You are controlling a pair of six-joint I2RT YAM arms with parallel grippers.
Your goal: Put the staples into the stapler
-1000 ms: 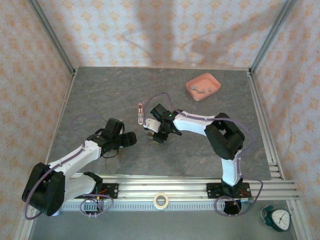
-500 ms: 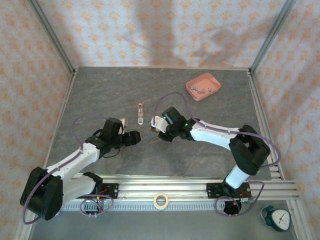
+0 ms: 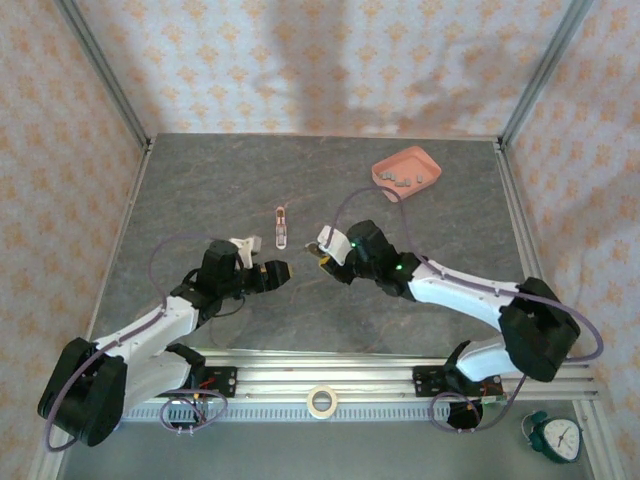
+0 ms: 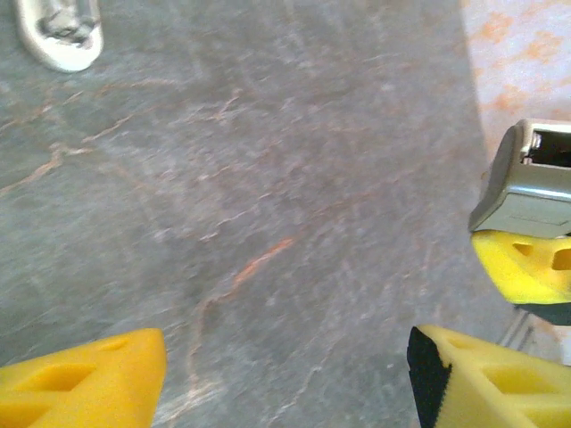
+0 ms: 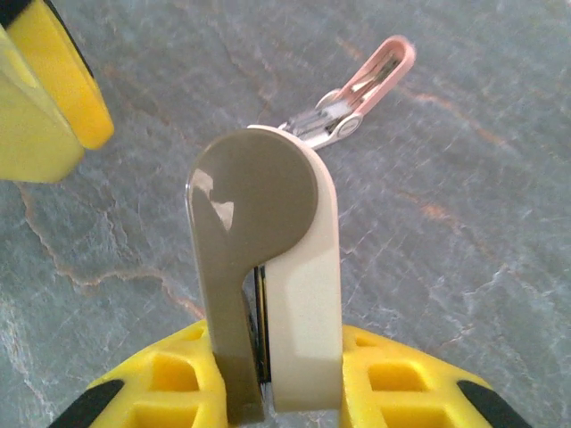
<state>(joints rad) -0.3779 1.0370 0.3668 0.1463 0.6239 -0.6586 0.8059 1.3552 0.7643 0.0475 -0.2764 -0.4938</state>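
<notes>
Two robot arms reach across a grey, veined table (image 3: 200,190) closed in by pale wallpaper with orange flowers (image 3: 330,60) and aluminium rails. From above, a small pink and white thing lies near the table's middle, just beyond both grippers. The staples (image 3: 403,181) sit in a shallow pink tray (image 3: 385,185) well apart, toward the far right corner. A tape roll (image 3: 321,400) and a small clock (image 3: 556,438) rest at the near edge. The left gripper (image 3: 275,272) has its yellow fingers spread wide with nothing between them, bare stone showing in the gap on its wrist camera. The right gripper (image 3: 328,252) is clamped on the two-tone stapler (image 5: 263,267), a pale speck from overhead. The right wrist camera shows it as a round-topped thing, grey-brown on one side and cream on the other, with the separate pink and white thing on the table behind it. The left wrist camera catches the pink and white thing's white end at its top-left corner.
</notes>
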